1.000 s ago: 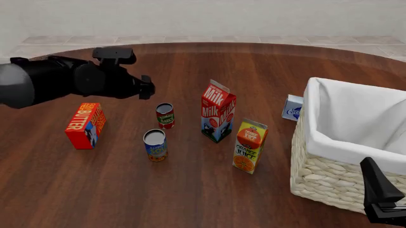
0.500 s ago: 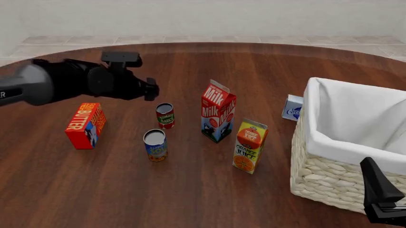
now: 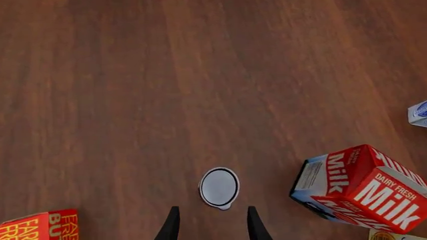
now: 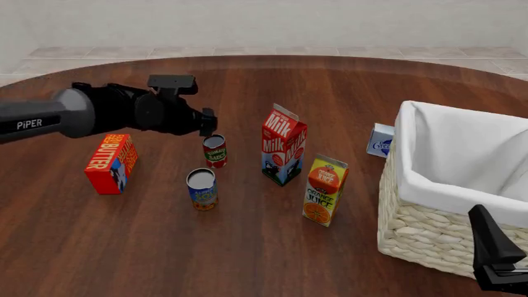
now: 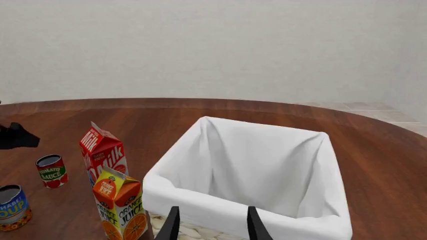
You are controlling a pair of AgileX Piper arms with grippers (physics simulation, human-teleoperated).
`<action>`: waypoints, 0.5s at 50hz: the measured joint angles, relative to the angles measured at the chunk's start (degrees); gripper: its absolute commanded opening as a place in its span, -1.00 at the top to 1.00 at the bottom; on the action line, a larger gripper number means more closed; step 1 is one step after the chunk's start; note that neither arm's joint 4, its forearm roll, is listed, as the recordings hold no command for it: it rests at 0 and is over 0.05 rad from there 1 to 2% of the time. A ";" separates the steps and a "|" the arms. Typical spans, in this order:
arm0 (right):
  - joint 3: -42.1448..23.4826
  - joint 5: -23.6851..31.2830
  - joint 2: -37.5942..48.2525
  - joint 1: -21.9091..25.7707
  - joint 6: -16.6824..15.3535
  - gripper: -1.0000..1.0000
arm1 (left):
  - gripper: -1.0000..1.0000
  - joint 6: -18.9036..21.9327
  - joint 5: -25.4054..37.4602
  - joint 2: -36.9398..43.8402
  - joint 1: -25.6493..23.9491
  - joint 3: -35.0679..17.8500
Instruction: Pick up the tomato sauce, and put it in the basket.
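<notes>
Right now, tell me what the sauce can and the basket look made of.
Sauce can: probably metal, given its flat grey top, wrapped in a red and green printed label. Basket: cream woven wicker by its plaited strands, lined with matte white cloth.

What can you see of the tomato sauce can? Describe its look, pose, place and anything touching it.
The tomato sauce is a small cylindrical can with a red label, a green band with white lettering and a grey metal top. It stands upright on the wooden table, left of the milk carton and behind a blue and orange can. The left gripper hovers open just above it; nothing touches it.
</notes>
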 measured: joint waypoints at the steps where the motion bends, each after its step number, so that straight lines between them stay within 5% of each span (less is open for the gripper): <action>1: 0.00 0.00 0.00 0.00 0.00 -1.00 | -1.00 -0.01 0.01 0.18 -0.06 -0.12; 25: 0.00 0.00 0.00 0.00 -0.01 -1.00 | -1.00 -0.10 0.15 3.75 -0.51 -2.58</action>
